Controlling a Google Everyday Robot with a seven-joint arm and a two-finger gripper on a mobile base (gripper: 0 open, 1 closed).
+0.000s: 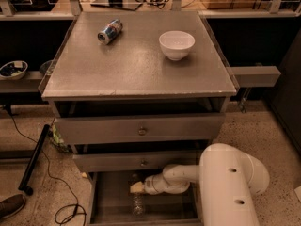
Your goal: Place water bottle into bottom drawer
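Water bottle in bottom drawer, pincer right at it

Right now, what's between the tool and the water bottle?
Nothing, in the camera view: the tool hangs inside the bottom drawer, right at the water bottle, no gap showing. I can't tell if they touch.

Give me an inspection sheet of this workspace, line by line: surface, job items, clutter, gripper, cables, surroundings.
Surface: grey cabinet top, carrying two items.
Job's things: water bottle inside the open bottom drawer.
Clutter: soda can on its side and white bowl upright, apart on the top.
Gripper: gripper low inside the bottom drawer, over the bottle; whether it holds it cannot be told.
Cables: black cable trailing on the floor left of the cabinet.
Surroundings: shoe at lower left.
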